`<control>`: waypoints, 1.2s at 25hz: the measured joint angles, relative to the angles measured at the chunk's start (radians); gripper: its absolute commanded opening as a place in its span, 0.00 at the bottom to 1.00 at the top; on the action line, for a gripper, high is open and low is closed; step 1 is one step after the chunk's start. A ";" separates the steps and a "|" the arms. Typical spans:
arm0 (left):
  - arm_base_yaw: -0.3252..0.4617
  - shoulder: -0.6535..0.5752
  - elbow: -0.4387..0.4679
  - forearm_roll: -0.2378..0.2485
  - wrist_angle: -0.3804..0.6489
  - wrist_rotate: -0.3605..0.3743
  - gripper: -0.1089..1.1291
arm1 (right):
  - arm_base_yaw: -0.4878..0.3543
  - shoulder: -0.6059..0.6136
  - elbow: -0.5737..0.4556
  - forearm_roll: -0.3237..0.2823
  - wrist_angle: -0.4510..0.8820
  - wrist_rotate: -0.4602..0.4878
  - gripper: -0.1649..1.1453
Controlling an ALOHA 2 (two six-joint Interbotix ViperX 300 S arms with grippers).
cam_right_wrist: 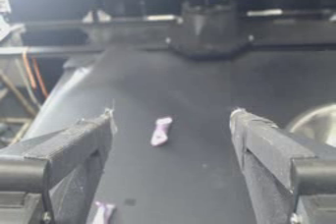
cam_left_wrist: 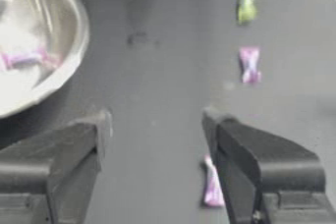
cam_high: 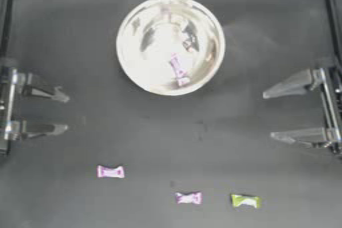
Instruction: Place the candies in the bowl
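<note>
The shiny silver bowl (cam_high: 133, 22) stands at the back middle of the table. A pink candy (cam_high: 178, 67) lies inside it, and reflections blur what is beside it. Three candies lie on the table near the front edge: a pink one (cam_high: 110, 172), a purple-pink one (cam_high: 188, 198) and a yellow-green one (cam_high: 245, 201). My left gripper (cam_high: 63, 113) is open and empty at the left edge. My right gripper (cam_high: 270, 114) is open and empty at the right edge. The left wrist view shows the bowl's rim (cam_left_wrist: 77, 46), the yellow-green candy (cam_left_wrist: 246, 7) and two pink candies (cam_left_wrist: 249, 65) (cam_left_wrist: 212, 186).
A raised frame runs round the table's edges. In the right wrist view a pink candy (cam_right_wrist: 160, 131) lies between my jaws farther off, another candy (cam_right_wrist: 101, 213) near the left jaw, the bowl's rim (cam_right_wrist: 318, 122) at the side, and the left arm's base (cam_right_wrist: 207, 26) beyond.
</note>
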 measured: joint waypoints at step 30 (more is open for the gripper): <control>-0.281 0.765 -0.305 0.376 0.239 -0.491 0.85 | 0.000 -0.011 0.020 0.023 -0.012 0.000 0.88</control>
